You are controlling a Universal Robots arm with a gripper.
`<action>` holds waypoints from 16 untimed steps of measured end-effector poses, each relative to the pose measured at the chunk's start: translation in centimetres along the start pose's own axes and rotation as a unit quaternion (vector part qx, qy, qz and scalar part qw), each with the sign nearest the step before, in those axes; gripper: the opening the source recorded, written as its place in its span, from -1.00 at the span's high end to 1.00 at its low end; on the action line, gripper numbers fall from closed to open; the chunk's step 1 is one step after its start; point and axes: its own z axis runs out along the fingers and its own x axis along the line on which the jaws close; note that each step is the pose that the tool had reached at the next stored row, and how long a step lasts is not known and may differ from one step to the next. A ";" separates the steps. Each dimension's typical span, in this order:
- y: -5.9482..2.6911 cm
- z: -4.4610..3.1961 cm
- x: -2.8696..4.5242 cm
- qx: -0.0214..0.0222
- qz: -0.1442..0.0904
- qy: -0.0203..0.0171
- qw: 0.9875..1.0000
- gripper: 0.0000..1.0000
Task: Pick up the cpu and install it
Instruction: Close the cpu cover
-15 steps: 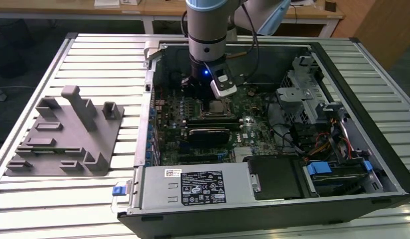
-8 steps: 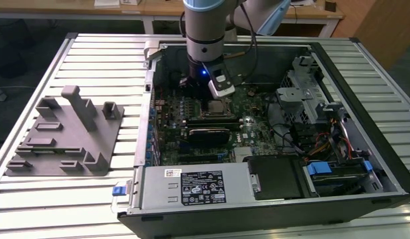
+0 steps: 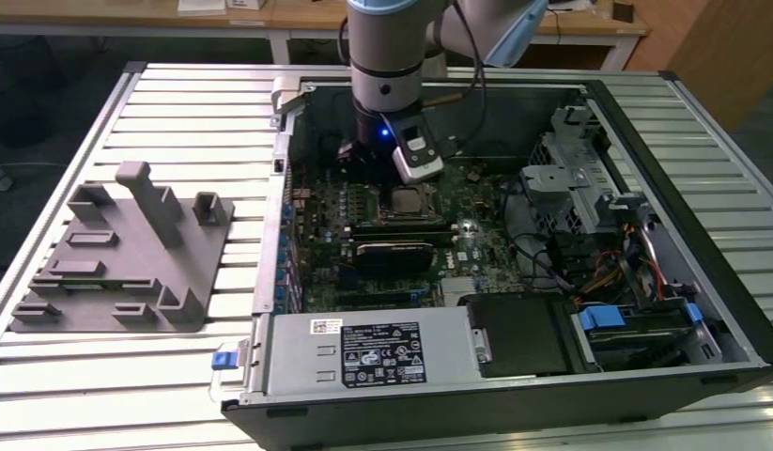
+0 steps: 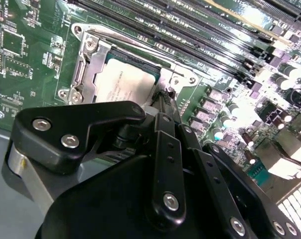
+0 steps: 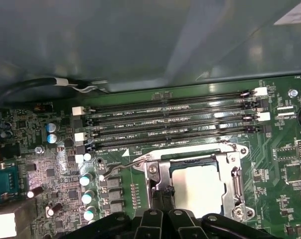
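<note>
- At the left of the exterior view you have one grey tray point(image 3: 123, 254) lying flat on the slatted table point(image 3: 173, 113), with several uprights standing on it.
- To its right, the open computer case point(image 3: 486, 413) fills the middle and right of the frame. Inside it you see the green motherboard point(image 3: 486, 244), a silver power supply point(image 3: 367, 352) along the lower edge and a drive cage point(image 3: 574, 188) at the right.
- The cpu point(image 3: 409, 199) is just above the frame's centre. It lies flat in the metal-framed socket point(image 4: 85, 64) on the motherboard, silvery top up, as both wrist views show point(image 4: 125, 82) point(image 5: 195, 186).
- You can count one cpu, one socket and four long memory slots point(image 5: 165, 122) side by side next to the socket.
- The arm point(image 3: 386, 56) comes down from the top centre, nearly vertical, with its wrist inside the case over the socket.
- The pincer point(image 4: 163, 99) is narrow. Its tips are drawn together at the cpu's edge and hold nothing.
</note>
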 end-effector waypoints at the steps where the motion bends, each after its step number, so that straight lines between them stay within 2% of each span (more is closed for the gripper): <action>1: 0.00 -0.09 0.00 0.000 0.000 0.000 1.000 0.79; 7: 0.03 -0.94 -0.04 0.000 0.000 0.000 1.000 0.79; 12: 0.04 -1.01 -0.05 0.000 0.000 0.000 1.000 0.79; 16: 0.14 -0.98 -0.86 0.000 0.000 0.000 1.000 0.79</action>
